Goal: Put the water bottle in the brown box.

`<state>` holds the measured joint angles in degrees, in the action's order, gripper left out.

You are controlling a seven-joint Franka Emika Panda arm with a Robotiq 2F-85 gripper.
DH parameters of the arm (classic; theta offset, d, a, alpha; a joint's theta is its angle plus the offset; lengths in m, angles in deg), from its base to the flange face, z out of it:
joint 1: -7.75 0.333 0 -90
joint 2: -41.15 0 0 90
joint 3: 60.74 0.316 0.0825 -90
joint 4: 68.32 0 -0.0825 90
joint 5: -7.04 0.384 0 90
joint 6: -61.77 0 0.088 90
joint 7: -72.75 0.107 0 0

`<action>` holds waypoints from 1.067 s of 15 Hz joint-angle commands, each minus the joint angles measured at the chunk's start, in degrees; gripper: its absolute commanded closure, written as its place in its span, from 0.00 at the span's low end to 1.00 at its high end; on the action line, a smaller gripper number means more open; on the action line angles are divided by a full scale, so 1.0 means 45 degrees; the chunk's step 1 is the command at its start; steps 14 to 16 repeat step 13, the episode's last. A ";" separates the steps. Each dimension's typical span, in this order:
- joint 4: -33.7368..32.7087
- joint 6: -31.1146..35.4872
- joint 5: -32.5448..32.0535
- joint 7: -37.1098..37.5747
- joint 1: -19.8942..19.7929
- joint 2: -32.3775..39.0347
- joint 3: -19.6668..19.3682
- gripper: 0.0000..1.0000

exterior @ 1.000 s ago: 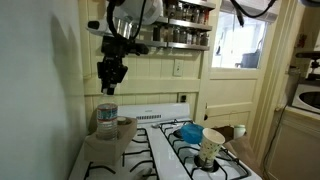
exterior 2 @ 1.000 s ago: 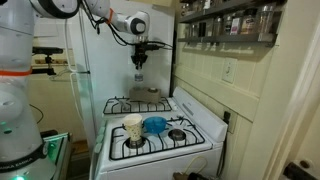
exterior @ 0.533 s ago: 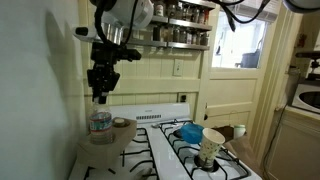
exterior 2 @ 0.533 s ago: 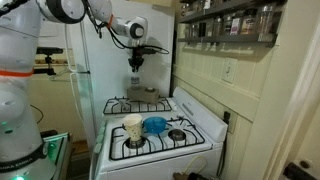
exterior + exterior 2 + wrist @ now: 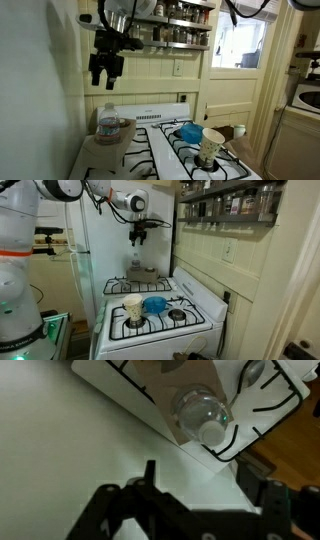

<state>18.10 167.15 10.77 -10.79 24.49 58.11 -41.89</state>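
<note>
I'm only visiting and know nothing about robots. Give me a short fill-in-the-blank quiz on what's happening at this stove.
1. The water bottle stands upright ____ the brown box.
2. The gripper hangs open and empty, high ____ the bottle.
3. Beside the paper cup on the stove lies an item coloured ____.
Missing words: on; above; blue.

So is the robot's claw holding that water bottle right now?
No, in an exterior view the gripper hangs empty in the air, well above the water bottle, which stands on the brown box.
</note>
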 commanded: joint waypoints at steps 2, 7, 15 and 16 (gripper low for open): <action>-0.0060 -0.1868 -0.0489 0.1179 -0.0323 -0.1189 -0.0525 0.00; 0.1892 -0.4401 -0.0190 0.1927 -0.1208 -0.3003 -0.1315 0.00; 0.2668 -0.5753 -0.0243 0.2896 -0.1709 -0.3922 -0.2078 0.00; 0.2668 -0.5753 -0.0243 0.2896 -0.1709 -0.3922 -0.2078 0.00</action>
